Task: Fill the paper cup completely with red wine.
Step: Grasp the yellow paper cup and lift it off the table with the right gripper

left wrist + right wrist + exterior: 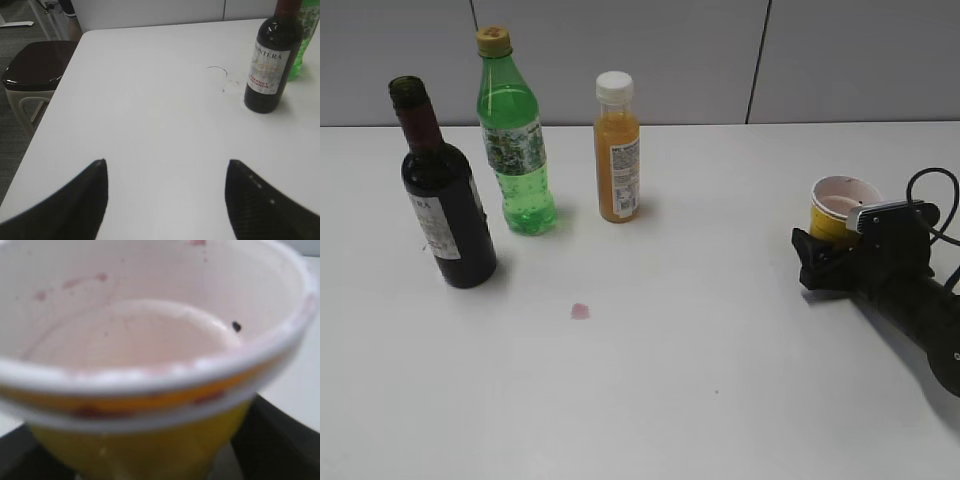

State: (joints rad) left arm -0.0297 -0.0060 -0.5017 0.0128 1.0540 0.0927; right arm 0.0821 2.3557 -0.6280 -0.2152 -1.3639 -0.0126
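The paper cup (pixel 838 203) is yellow with a white rim and stands at the right of the table. My right gripper (pixel 823 258) is open around its lower wall. In the right wrist view the cup (pixel 150 340) fills the frame; its inside is pinkish with faint red stains and holds no liquid. The black fingers show at both lower corners. The dark bottle of red wine (pixel 445 215) stands uncapped at the far left and also shows in the left wrist view (pixel 267 75). My left gripper (pixel 165 167) is open and empty over bare table, short of the bottle.
A green soda bottle (pixel 515 150) and an orange juice bottle (pixel 617 150) stand upright behind the wine bottle, to its right. A small pink spill (pixel 580 311) marks the table's middle. A dark stool (pixel 35 65) stands beyond the table's left edge.
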